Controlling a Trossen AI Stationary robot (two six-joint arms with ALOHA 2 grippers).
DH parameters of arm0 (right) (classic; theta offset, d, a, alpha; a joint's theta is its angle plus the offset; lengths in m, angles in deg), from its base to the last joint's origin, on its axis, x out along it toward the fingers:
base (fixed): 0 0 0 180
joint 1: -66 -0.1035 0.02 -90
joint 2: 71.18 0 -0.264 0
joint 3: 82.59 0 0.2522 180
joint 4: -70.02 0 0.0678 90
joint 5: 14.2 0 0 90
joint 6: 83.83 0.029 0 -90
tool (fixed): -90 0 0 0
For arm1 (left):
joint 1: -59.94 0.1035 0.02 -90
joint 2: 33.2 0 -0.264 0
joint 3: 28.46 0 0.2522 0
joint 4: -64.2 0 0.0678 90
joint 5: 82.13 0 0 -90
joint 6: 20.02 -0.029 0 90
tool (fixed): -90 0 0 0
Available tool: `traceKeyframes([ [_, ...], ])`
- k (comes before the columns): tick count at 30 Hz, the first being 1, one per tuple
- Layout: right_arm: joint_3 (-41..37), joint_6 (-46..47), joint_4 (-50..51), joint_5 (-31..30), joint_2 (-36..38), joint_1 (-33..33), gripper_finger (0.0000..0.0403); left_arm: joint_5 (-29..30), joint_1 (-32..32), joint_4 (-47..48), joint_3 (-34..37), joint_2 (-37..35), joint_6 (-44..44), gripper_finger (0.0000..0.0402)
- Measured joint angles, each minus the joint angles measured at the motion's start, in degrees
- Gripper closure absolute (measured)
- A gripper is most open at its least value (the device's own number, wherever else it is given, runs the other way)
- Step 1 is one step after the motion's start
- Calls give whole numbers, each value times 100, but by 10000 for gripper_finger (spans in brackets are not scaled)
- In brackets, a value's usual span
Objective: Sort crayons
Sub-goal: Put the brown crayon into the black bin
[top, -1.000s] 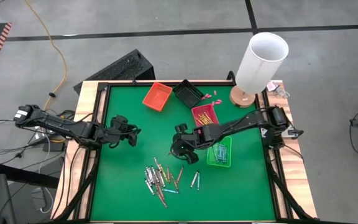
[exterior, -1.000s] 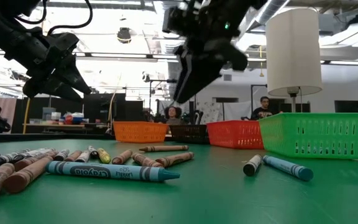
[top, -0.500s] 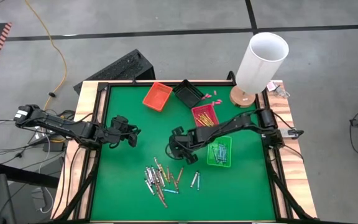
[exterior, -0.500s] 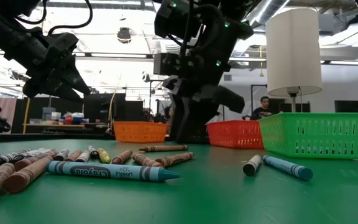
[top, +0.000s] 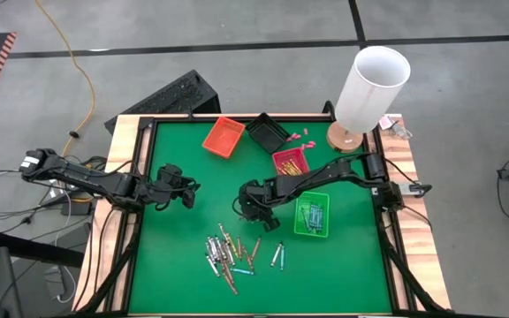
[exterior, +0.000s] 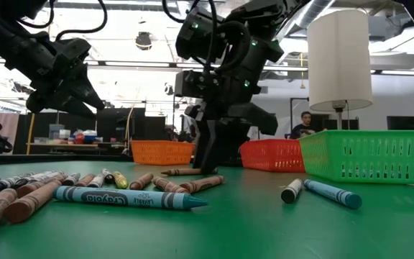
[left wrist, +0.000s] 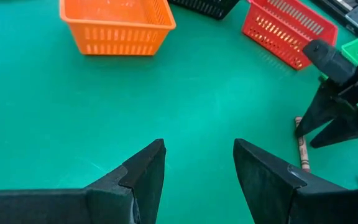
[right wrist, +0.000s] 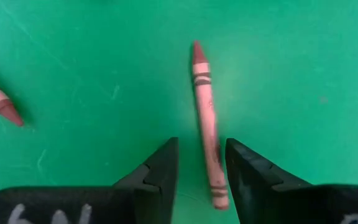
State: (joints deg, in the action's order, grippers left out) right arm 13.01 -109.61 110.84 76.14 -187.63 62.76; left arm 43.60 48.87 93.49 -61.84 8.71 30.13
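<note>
A lone brown-red crayon [right wrist: 205, 118] lies flat on the green table, also seen in the low view [exterior: 189, 171]. My right gripper [right wrist: 201, 168] is open and low over it, pointing down, one finger on each side of the crayon's end; it also shows in the high view [top: 253, 210]. A pile of several crayons [top: 228, 252] in blue, grey, yellow-orange and brown-red lies nearer the front edge. My left gripper [left wrist: 197, 162] is open and empty, above the table's left part [top: 188, 193]. My right gripper straddles the brown-red crayon's end [right wrist: 215, 183] from above, with the fingers across its length. The crayon lies flat on the table. I cannot tell whether either finger touches it.
Orange [top: 224, 136], black [top: 267, 132], red [top: 291, 162] and green [top: 312, 215] trays stand at the back and right. A white lamp [top: 369, 88] stands at the back right corner. Two crayons [top: 277, 256] lie apart from the pile.
My right gripper has gone down toward the table and a little toward its left edge, ending with its fingers around the lone brown-red crayon.
</note>
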Motion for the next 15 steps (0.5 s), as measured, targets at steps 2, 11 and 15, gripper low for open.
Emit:
traceKeyframes([
  [2,2,-6,13,-4,-54,0,262,-1,0,5,0,-2,11,221],
  [11,15,451,110,-39,-139,2,330,-67,0,10,0,-1,7,221],
  [15,11,735,104,-52,-147,4,377,-68,0,9,0,0,7,221],
])
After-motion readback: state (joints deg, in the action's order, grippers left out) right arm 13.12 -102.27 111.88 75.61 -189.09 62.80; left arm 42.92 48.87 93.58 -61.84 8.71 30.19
